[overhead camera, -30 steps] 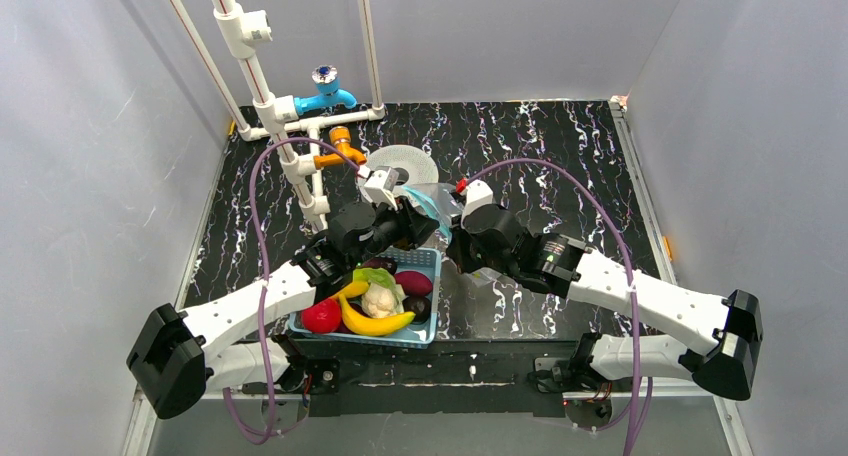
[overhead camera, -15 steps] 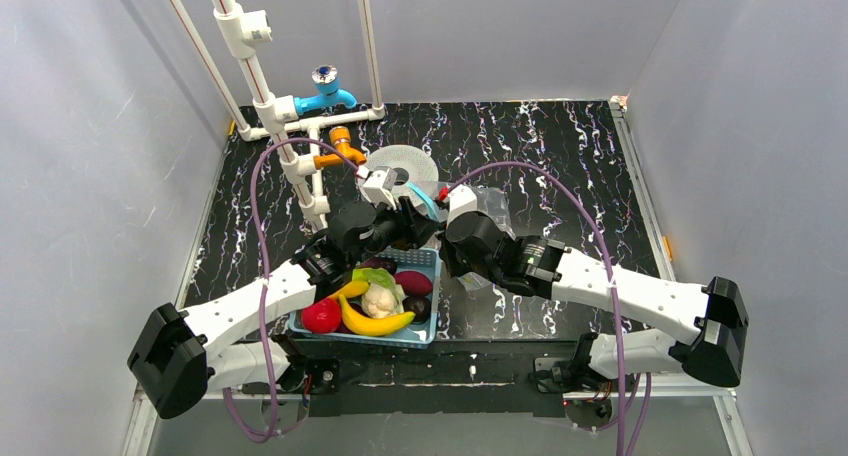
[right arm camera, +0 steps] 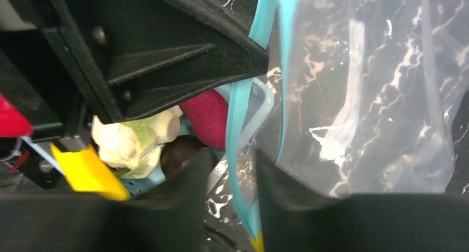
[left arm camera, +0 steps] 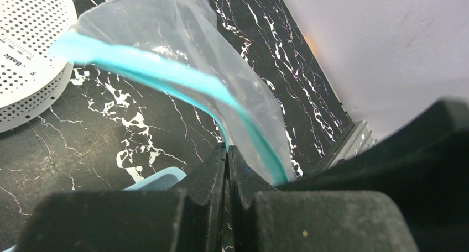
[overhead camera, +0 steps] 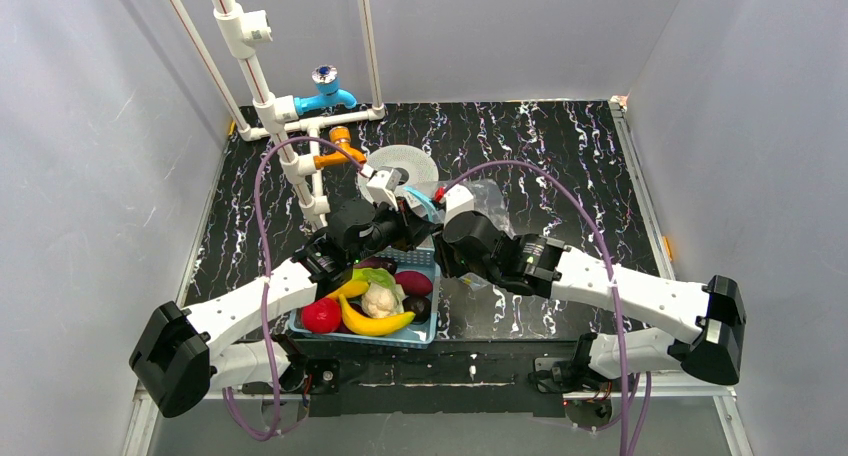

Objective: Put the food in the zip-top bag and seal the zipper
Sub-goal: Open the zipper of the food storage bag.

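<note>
**Overhead:** The zip-top bag (overhead camera: pixel 485 204) hangs at mid-table, at 1 o'clock from the light-blue basket (overhead camera: pixel 432 321), where all the food (overhead camera: pixel 378 321) lies. The left gripper (overhead camera: pixel 408 216) and right gripper (overhead camera: pixel 443 208) meet at the bag's teal zipper (overhead camera: pixel 424 202), the left one nearer the basket. Bare table (overhead camera: pixel 560 146) opens toward 2 o'clock, while pipes crowd 10 o'clock.

**Left wrist:** The left gripper (left arm camera: pixel 227 158) is clenched. One thin lip of the zipper (left arm camera: pixel 144 64) appears to run down into its tips, and the strip's long axis stretches away toward 10 o'clock. The bag (left arm camera: pixel 182 36) is raised above a white perforated disc (left arm camera: pixel 27 36).

**Right wrist:** The right gripper (right arm camera: pixel 232 202) stands parted, its fingers (right arm camera: pixel 298 208) straddling a zipper (right arm camera: pixel 238 125) lip that runs 12 to 6. Whether they touch it cannot be told. The mouth gapes slightly, and the clear pouch (right arm camera: pixel 376 97) spreads toward 3 o'clock. A maroon piece (right arm camera: pixel 207 119) and a cauliflower (right arm camera: pixel 133 138) sit at 10 o'clock, outside the bag.
</note>
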Motion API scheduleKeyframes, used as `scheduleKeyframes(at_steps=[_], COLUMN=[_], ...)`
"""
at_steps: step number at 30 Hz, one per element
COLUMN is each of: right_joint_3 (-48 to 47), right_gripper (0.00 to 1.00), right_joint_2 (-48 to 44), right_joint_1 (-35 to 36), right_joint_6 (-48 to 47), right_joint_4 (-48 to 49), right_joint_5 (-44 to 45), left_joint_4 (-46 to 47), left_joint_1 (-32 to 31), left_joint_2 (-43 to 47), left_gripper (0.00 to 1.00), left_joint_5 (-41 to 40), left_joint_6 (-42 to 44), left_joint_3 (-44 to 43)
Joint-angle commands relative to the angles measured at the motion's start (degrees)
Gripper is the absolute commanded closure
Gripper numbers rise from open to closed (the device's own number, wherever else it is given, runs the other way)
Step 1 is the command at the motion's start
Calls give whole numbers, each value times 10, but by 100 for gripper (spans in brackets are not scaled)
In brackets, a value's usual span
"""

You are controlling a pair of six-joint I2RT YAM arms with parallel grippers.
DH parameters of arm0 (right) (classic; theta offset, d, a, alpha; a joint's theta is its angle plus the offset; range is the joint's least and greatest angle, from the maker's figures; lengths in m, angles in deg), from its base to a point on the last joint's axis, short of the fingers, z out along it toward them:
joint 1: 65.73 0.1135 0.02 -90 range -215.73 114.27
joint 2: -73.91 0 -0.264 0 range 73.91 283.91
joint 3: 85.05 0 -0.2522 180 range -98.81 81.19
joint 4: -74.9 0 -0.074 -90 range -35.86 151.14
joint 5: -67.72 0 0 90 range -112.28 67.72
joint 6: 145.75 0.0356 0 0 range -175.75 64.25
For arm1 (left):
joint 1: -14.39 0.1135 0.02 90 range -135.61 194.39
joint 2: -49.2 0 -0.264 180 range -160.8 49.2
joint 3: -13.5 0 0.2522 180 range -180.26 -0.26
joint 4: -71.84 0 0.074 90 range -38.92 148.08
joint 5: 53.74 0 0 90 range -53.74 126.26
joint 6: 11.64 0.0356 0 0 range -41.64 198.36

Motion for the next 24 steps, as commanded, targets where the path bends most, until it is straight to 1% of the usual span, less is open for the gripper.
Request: scheduleKeyframes(at_steps=[1,2,4,6,8,11,13,15,21,24], right_joint_3=[-98,-124,-157,-185,-201,-235,-252,-256,-218,-213], right_gripper=[36,34,30,30,31,38,44,46,46,46], right_joint_2=[-2,2,9,22,42,84,109,120,124,133], right_joint_1=[3,3,3,3,3,3,4,6,25,32], right_joint_6=[-5,-4,2,19,20,40,53,69,76,82], right_joint_4=[-110,-146,-190,-226,-238,-268,-281,-284,-211,-203], right_joint_5=[24,29,48,88,112,130,139,149,146,163], left_joint_4=[7,6,2,-2,-1,5,4,1,-2,-2], left_joint_1=[3,4,4,5,6,5,6,6,5,6], left_joint_2=[10,11,11,11,11,12,13,14,17,17], left_gripper=[100,100,100,100,100,100,100,100,100,100], left_joint_5=[-7,-7,-7,-7,-6,-5,-9,-13,-15,-15], left_joint_6=[13,12,10,6,1,-1,-2,-2,-2,-2], left_joint_3=[-15,-17,-21,-23,-22,-19,-18,-19,-21,-21])
